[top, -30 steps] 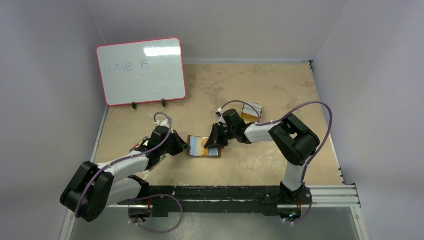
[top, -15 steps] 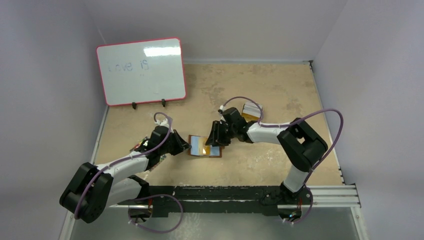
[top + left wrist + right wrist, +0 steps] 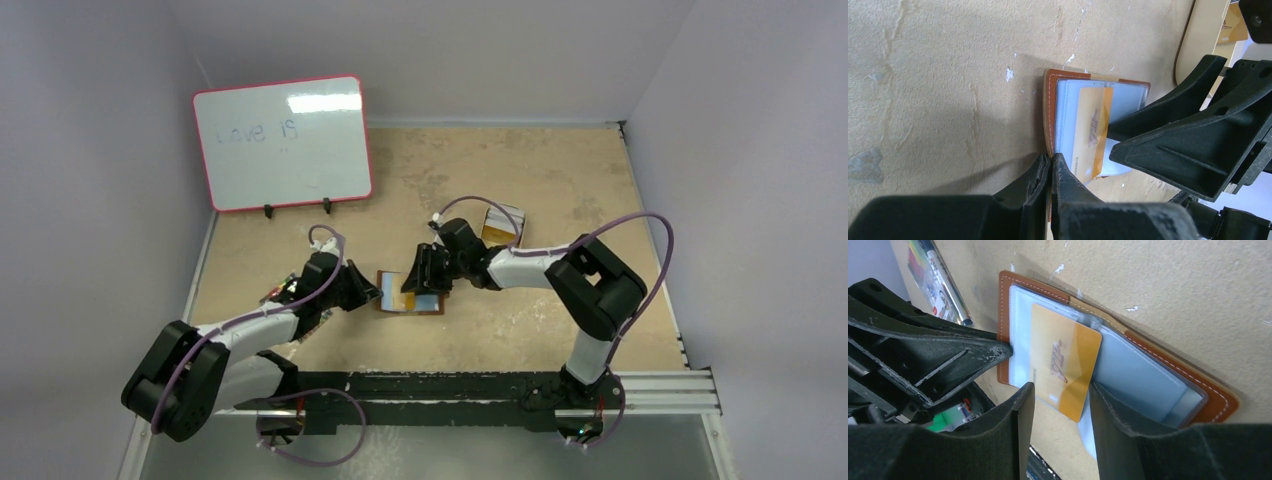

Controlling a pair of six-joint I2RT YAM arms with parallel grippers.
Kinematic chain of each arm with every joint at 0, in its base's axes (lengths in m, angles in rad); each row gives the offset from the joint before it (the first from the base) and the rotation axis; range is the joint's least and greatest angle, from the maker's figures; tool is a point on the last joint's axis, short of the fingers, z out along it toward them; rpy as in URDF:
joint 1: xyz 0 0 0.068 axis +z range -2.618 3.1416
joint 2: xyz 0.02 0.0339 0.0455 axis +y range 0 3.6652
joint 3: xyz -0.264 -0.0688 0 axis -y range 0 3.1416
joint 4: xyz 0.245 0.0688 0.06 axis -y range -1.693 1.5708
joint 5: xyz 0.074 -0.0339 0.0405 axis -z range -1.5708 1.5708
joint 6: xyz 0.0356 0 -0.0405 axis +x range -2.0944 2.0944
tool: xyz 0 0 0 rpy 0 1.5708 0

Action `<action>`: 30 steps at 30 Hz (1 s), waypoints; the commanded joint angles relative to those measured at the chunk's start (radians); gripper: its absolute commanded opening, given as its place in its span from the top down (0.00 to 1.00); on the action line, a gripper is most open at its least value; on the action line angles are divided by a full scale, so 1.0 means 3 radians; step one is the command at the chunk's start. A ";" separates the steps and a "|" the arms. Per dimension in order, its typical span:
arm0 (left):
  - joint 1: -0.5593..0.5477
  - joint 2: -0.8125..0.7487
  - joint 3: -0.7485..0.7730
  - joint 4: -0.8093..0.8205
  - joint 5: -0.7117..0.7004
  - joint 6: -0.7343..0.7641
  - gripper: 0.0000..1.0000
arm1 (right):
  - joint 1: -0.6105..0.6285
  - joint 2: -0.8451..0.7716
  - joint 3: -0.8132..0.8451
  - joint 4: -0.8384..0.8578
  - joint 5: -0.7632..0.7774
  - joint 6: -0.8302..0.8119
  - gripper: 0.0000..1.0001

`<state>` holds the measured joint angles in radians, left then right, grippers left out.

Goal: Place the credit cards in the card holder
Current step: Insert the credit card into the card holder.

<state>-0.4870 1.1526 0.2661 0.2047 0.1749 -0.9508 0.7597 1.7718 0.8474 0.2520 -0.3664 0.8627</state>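
The top camera looks down from above and behind the arm bases, far enough off to take in the whole surface (image 3: 520, 170). Each wrist camera sits close over that surface, looking out along the left tool (image 3: 1050, 159) or the right tool (image 3: 1060, 390). Both wrist views share the card holder (image 3: 1049, 110), seen from opposite sides.

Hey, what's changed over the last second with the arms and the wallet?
The right end effector shifted slightly left over the card holder and opened, apparently letting go of the gold card. The left end effector stayed shut on the card holder's edge; the card holder did not move.
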 commanded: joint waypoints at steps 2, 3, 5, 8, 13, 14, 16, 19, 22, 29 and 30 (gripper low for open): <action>-0.0023 0.0013 -0.0022 0.0213 0.0086 -0.0031 1.00 | 0.0068 0.0040 -0.0005 0.0266 -0.0121 0.0124 0.54; -0.0023 0.0006 -0.0020 0.0218 0.0089 -0.0034 1.00 | 0.0070 0.0052 0.0004 0.0287 -0.0136 0.0133 0.54; -0.0023 -0.0013 -0.0016 0.0220 0.0092 -0.0047 0.98 | 0.0074 0.0082 0.0036 0.0298 -0.0149 0.0140 0.55; -0.0023 -0.0037 -0.0018 0.0254 0.0127 -0.0057 0.93 | 0.0081 0.0107 0.0034 0.0373 -0.0200 0.0158 0.56; -0.0023 -0.0036 -0.0037 0.0308 0.0164 -0.0075 0.86 | 0.0078 0.0117 0.0033 0.0417 -0.0206 0.0171 0.60; -0.0026 -0.0036 -0.0038 0.0314 0.0165 -0.0079 0.84 | 0.0079 0.0117 0.0028 0.0422 -0.0205 0.0169 0.60; -0.0023 -0.0047 -0.0041 0.0312 0.0168 -0.0082 0.81 | 0.0077 0.0114 0.0024 0.0398 -0.0196 0.0148 0.61; -0.0023 -0.0047 -0.0037 0.0297 0.0163 -0.0073 0.78 | 0.0081 0.0062 0.0060 0.0216 -0.0168 0.0026 0.61; -0.0023 -0.0043 -0.0029 0.0289 0.0171 -0.0062 0.85 | 0.0077 -0.0054 0.0108 0.0009 -0.0104 -0.0131 0.60; -0.0023 -0.0040 -0.0013 0.0238 0.0167 -0.0036 1.00 | 0.0010 -0.0313 0.0374 -0.0662 0.0333 -0.0731 0.55; -0.0023 -0.0045 -0.0008 0.0216 0.0163 -0.0028 1.00 | -0.0011 -0.0363 0.0428 -0.0708 0.0355 -0.0842 0.55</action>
<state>-0.4877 1.1545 0.2626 0.2382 0.2169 -0.9657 0.7769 1.7535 0.9092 0.1585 -0.3470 0.7578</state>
